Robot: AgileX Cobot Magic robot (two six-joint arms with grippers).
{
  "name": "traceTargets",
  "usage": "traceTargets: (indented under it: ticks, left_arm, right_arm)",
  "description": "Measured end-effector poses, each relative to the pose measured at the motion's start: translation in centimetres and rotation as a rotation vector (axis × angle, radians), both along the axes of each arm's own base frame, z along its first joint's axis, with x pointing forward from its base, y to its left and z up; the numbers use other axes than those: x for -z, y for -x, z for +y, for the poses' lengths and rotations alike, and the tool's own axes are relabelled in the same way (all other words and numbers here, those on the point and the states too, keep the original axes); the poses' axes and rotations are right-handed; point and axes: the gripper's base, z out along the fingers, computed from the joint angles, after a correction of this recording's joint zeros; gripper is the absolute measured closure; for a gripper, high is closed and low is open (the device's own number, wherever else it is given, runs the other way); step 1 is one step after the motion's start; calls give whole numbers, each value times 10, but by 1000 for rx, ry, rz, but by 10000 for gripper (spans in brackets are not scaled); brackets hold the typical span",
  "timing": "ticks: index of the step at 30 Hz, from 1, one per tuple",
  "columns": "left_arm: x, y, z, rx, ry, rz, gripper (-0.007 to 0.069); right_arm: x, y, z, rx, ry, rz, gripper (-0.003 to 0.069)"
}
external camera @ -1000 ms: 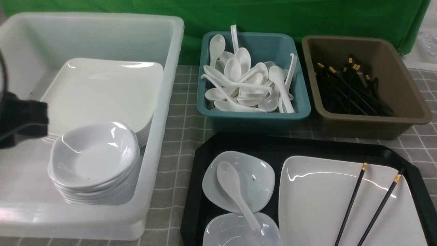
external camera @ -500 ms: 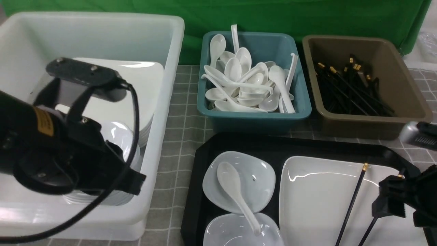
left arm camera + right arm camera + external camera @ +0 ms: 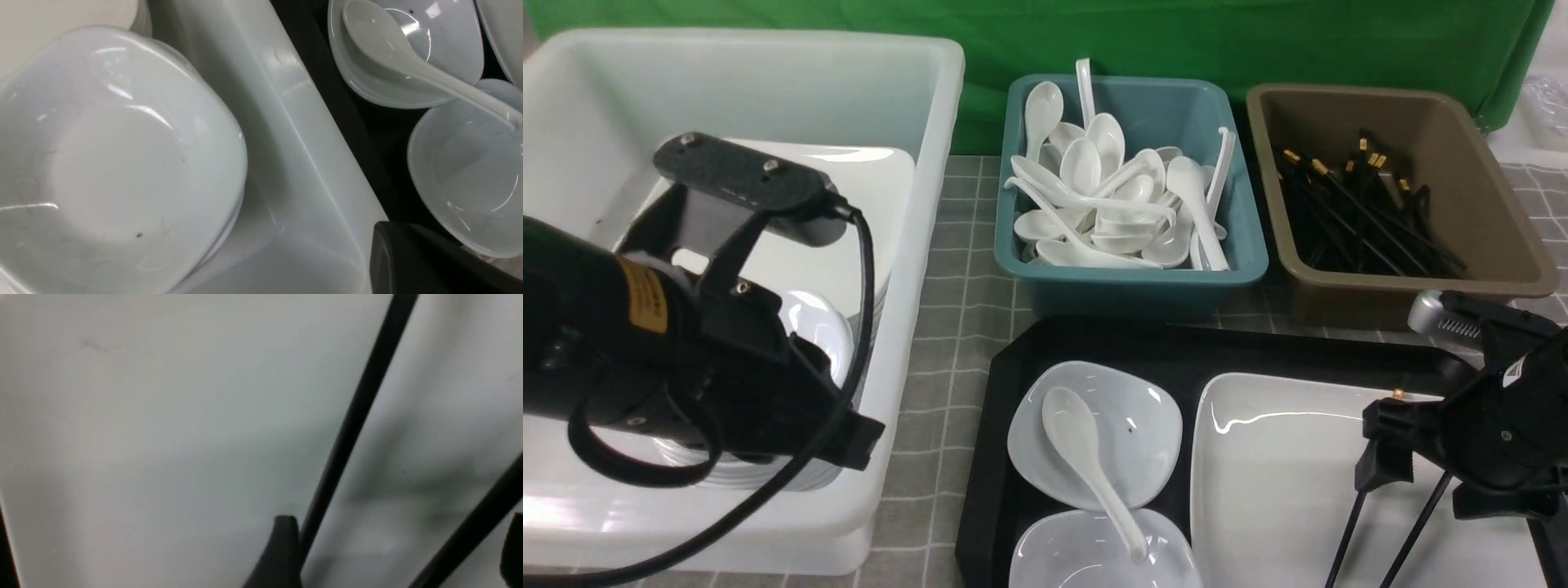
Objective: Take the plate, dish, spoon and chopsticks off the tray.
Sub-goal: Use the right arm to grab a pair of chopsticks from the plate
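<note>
Two chopsticks (image 3: pixel 1343 539) lie splayed on the plate (image 3: pixel 1274 490) at the tray's (image 3: pixel 1094 339) right side, straddled by your right gripper (image 3: pixel 1421 488), its jaws apart. Close off-centre and one stick may roll free across the glaze. Your left gripper (image 3: pixel 845 429) hangs over the white bin (image 3: pixel 915 245), shut on nothing.

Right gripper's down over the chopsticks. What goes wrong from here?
1. The chopsticks lie splayed apart on the glossy plate. The open right gripper straddles both, so closing may catch only one or skid them across the plate.
2. The spoon bridges the far dish and the near dish. Lifting either first would likely tip it onto the tray.
</note>
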Motion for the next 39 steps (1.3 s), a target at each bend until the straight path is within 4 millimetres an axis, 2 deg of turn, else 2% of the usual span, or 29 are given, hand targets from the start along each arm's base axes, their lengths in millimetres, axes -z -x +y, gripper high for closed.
traceTargets:
  ticks: [5, 13, 15, 17, 18, 25, 28, 36, 38, 39]
  left_arm:
    - [0, -1, 0, 0, -6, -10, 623]
    - [0, -1, 1, -1, -13, -19, 623]
    - [0, -2, 1, -1, -15, -21, 623]
    - [-1, -2, 1, -1, -15, -21, 623]
    - [-1, -2, 1, -1, -15, -21, 623]
    - [-1, -2, 1, -2, -14, -21, 623]
    - [-1, -2, 1, -2, -14, -22, 623]
    - [0, -2, 0, -5, -6, -15, 623]
    - [0, -2, 0, -5, -5, -18, 623]
    - [-1, -3, 0, -5, 2, -30, 623]
  right_arm:
    - [11, -7, 1, 28, -1, 15, -34]
    - [9, -22, 12, 6, -6, -29, -18]
    - [10, -24, 14, 1, -7, -29, 12]
    - [12, -26, 15, 0, -5, -18, 107]
    - [12, -26, 15, 0, -5, -18, 107]
    - [14, -25, 15, -3, -2, 4, 423]
    - [15, -25, 15, -3, -2, 11, 517]
    - [14, -23, 15, -32, 2, 20, 517]
    - [10, -21, 15, -51, 4, 20, 517]
    - [2, -17, 15, -70, 4, 15, 517]
